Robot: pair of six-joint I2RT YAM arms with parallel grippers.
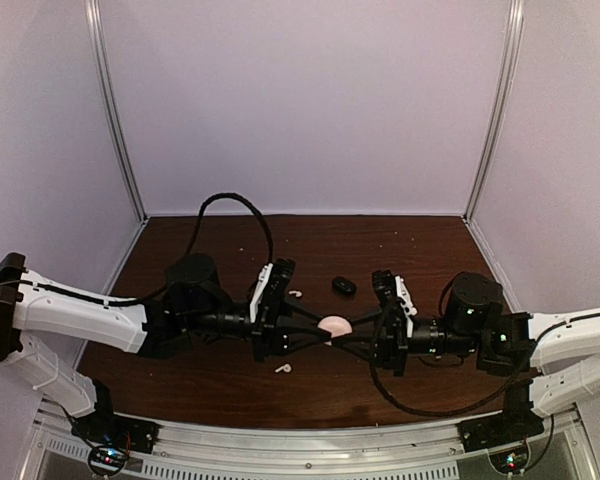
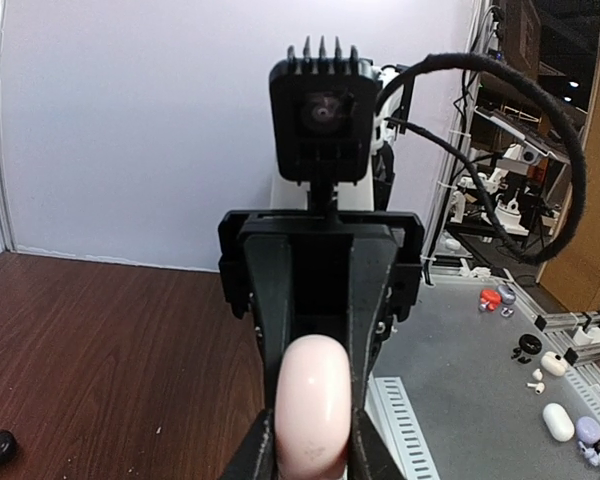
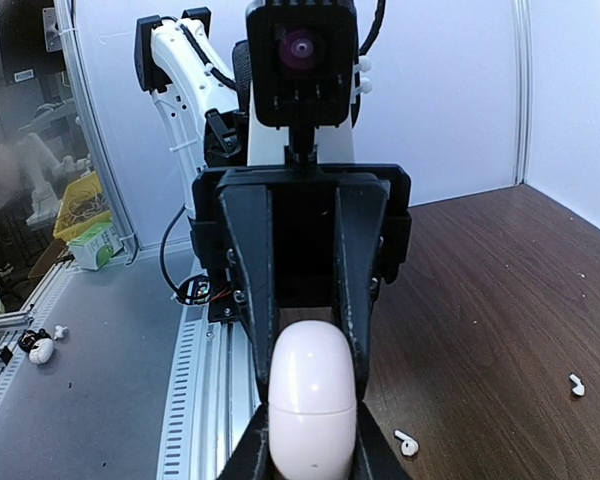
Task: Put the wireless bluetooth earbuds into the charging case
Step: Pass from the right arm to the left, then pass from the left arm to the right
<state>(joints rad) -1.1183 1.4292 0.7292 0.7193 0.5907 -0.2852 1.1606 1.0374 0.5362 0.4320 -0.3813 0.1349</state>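
Above the dark counter point(image 1: 430, 250) we see the left end effector point(image 2: 312, 452) and right end effector point(image 3: 312, 450) both pinching the pink charging case point(image 1: 335, 324) between them.

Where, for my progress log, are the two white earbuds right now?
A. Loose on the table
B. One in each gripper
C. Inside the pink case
A: one white earbud lies on the bare table beyond the pink case, and the other lies on its near side.
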